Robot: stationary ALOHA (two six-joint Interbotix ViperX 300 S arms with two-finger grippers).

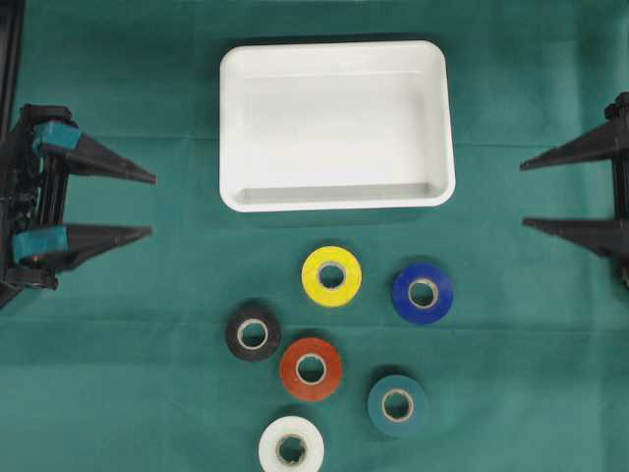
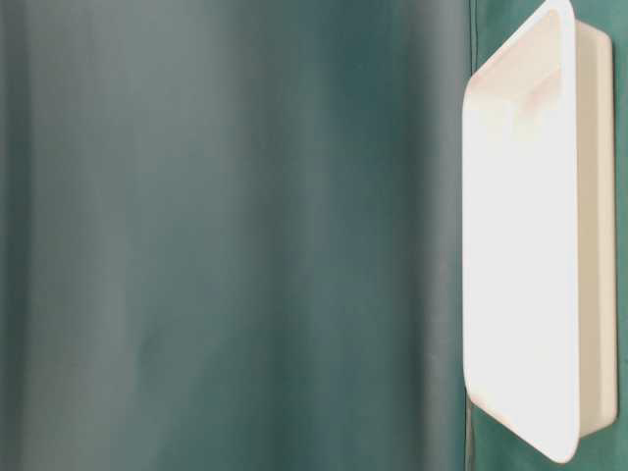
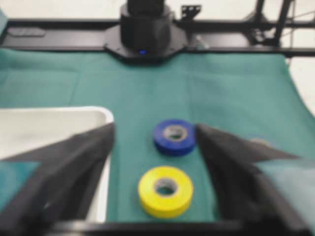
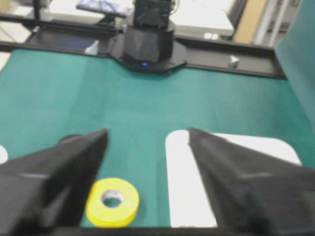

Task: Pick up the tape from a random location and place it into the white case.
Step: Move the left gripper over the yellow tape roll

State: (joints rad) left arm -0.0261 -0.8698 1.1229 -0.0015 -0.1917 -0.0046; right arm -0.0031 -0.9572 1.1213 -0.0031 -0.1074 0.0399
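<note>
Overhead exterior view: the white case (image 1: pixel 337 126) sits at the upper middle of the green cloth (image 1: pixel 531 374), its long sides running left to right, and nothing lies inside it; the bare white floor shows from rim to rim; six rolls of tape lie flat on the cloth below it, all outside the rim; the yellow tape (image 1: pixel 331 276) is nearest the case, just below its lower edge, with the blue tape (image 1: pixel 423 293) to its right; the black tape (image 1: pixel 253 331) and the red tape (image 1: pixel 311 369) lie close together lower down, the teal tape (image 1: pixel 397 405) sits to the lower right, and the white tape (image 1: pixel 291 447) is cut by the bottom edge of the picture; the left gripper (image 1: pixel 152 206) waits at the left edge with its two dark fingers spread apart and nothing between them; the right gripper (image 1: pixel 523 196) mirrors it at the right edge, jaws likewise apart and holding nothing; both are well apart from the rolls and the case; the left wrist view looks between its fingers at the yellow and blue rolls, with a corner of the case at the left; the table-level view shows the case's rim and pale interior against the cloth, with no roll in it.
</note>
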